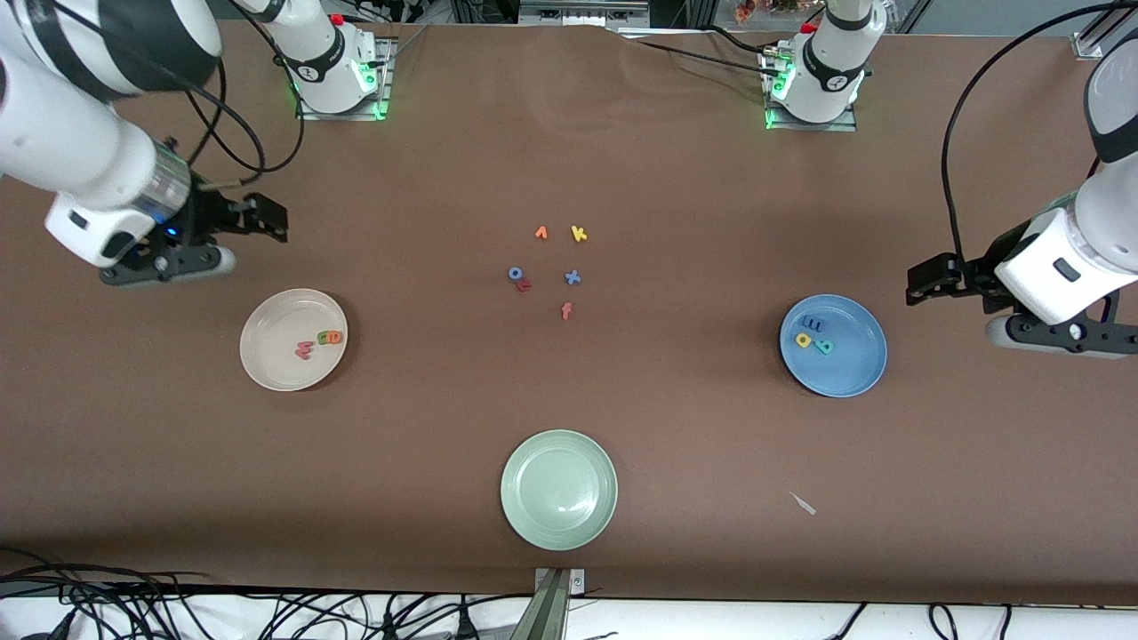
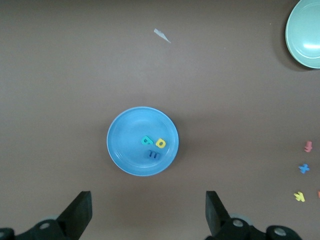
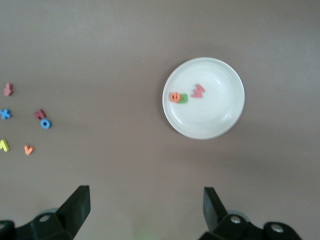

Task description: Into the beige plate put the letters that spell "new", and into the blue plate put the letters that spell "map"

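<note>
The beige plate (image 1: 271,320) (image 3: 215,117) holds the letters that spell "new": a green n (image 3: 183,99), an orange e (image 3: 175,97) touching it, and a salmon-pink w (image 3: 198,90). The blue plate (image 1: 853,366) (image 2: 125,142) holds the letters that spell "map": a blue m (image 2: 153,154), a yellow a (image 2: 160,143) and a teal p (image 2: 146,141). My right gripper (image 1: 271,220) (image 3: 146,207) hangs open and empty over bare table beside the beige plate. Beside the blue plate, my left gripper (image 1: 916,284) (image 2: 148,210) is likewise open and empty over bare table.
Loose letters lie mid-table: an orange v (image 1: 541,233), yellow k (image 1: 579,234), blue o (image 1: 515,274), a dark red letter (image 1: 524,285), blue x (image 1: 573,277) and orange-red f (image 1: 566,310). A pale green plate (image 1: 558,489) and a small white scrap (image 1: 803,504) lie nearer the camera.
</note>
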You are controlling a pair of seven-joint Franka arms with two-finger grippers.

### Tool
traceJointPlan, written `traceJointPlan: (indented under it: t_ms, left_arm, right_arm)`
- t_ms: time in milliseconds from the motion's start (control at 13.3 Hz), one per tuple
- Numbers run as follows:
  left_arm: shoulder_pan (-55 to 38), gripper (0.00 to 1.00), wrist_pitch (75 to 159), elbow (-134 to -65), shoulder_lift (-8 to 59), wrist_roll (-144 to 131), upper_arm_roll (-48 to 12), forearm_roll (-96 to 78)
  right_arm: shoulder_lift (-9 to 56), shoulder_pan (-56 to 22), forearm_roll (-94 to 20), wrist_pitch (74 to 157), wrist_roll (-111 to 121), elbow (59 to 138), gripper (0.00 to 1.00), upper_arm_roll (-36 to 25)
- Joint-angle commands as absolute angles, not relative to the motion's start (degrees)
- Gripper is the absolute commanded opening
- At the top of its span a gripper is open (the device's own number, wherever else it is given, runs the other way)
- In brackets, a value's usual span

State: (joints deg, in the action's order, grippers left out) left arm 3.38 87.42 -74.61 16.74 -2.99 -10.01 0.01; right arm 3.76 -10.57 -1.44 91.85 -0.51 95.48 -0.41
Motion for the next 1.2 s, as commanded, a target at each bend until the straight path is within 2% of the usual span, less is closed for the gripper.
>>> traceJointPlan:
  t_ms: [0, 226, 451, 1129]
  left_arm:
    - [-2.44, 1.0, 93.32, -89.7, 4.86, -2.29, -2.92, -2.2]
    - [-5.09, 1.0, 94.57, -92.63, 1.76, -1.76, -1.49, -1.32]
    - [-5.63, 1.0, 94.57, -96.23, -0.43, -1.22, -1.49, 0.88]
    - [-3.08, 1.0, 94.66, -96.77, -0.7, -0.7, -2.46, -0.35]
  right_arm:
    - [0.53, -9.41, -0.53, 85.9, -1.05, 95.28, 1.0, -1.66]
    - [0.18, -7.21, -0.44, 83.41, -2.37, 93.52, 1.0, -1.93]
    - [-0.35, -6.24, 0.0, 84.28, -2.37, 93.78, 1.0, -1.76]
    - [2.2, -6.5, 1.23, 89.29, -2.02, 92.46, 1.0, -1.93]
